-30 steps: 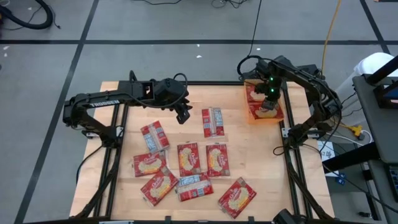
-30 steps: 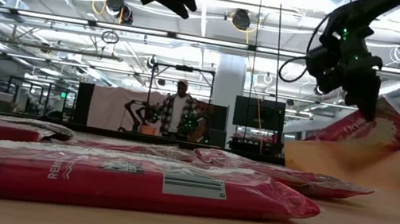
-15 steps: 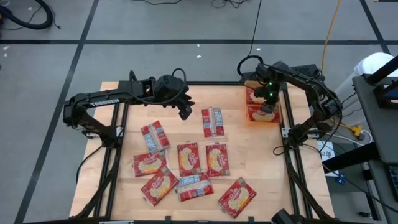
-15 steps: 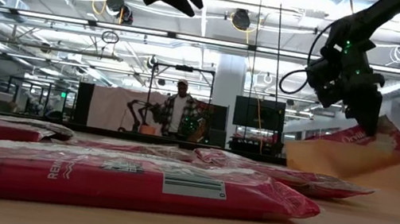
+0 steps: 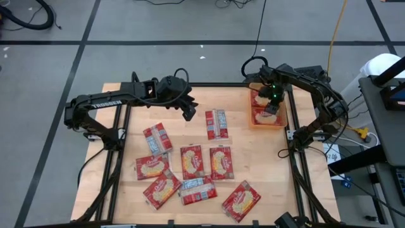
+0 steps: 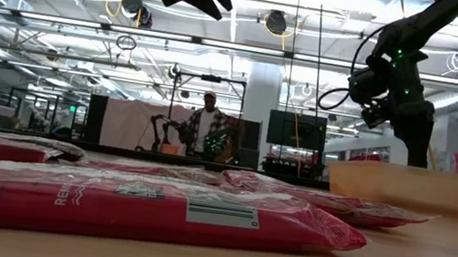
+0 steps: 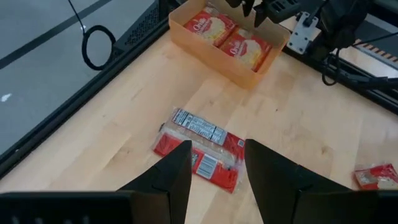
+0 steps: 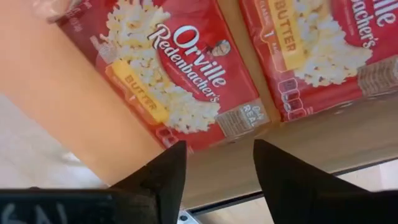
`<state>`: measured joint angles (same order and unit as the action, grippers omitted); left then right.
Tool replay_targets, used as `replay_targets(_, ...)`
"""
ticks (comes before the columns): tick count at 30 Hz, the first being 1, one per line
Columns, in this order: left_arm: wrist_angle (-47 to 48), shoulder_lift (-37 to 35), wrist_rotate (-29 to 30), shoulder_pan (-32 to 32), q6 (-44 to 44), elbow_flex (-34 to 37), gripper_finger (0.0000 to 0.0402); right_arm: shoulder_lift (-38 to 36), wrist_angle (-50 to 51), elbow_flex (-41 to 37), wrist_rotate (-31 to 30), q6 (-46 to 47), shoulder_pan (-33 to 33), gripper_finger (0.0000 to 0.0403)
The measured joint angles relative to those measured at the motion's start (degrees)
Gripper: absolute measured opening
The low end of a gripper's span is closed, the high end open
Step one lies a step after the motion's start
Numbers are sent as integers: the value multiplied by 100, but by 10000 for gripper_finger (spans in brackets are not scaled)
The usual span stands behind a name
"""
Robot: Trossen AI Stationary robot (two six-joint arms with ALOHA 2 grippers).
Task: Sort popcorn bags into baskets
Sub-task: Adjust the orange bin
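The low view hides the basket's [image 6: 406, 186] contents behind its wall, the right wrist view cuts off both bags [image 8: 180, 68] at the frame's edges, and the distant person [image 6: 203, 129] is too small to tell.

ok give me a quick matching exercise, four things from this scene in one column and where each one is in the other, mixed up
Things:
1. right gripper
2. left gripper
3. orange basket
4. label-up bag

Places:
A. far right corner of the table, two popcorn bags inside
B. alone on the wood in mid-table, ahead of the main cluster
C. open, just above the bags in the basket
D. raised over the table, beside the lone bag, holding nothing

Pairs: 1-C, 2-D, 3-A, 4-B
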<state>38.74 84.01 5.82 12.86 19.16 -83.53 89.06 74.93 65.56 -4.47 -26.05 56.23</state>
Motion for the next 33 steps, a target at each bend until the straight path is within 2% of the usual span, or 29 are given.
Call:
replay_targets(5, 2, 0, 1, -2, 28, 0, 150, -68, 263, 126, 197, 823, -20, 184)
replay_targets(11, 16, 0, 4, -1, 6, 0, 149, -738, 862, 192, 2129, 1480, -404, 174)
replay_targets(14, 18, 0, -69, 29, -83, 0, 149, -1207, 897, 184, 2525, 1739, -814, 163)
replay_targets(19, 26, 0, -313, 59, -426, 0, 149, -1716, 526, -170, 2575, 2389, -1555, 137)
replay_targets(24, 186, -2, -697, 60, -504, 0, 150, -1829, 229, -761, 2557, 3136, -2134, 106)
replay_targets(29, 424, -2, -846, 10, -607, 0, 149, -1821, -451, -1433, 2525, 3284, -2368, 85)
replay_targets(33, 530, -2, -859, 13, -759, 0, 149, -1821, -765, -1803, 2019, 3530, -2374, 73)
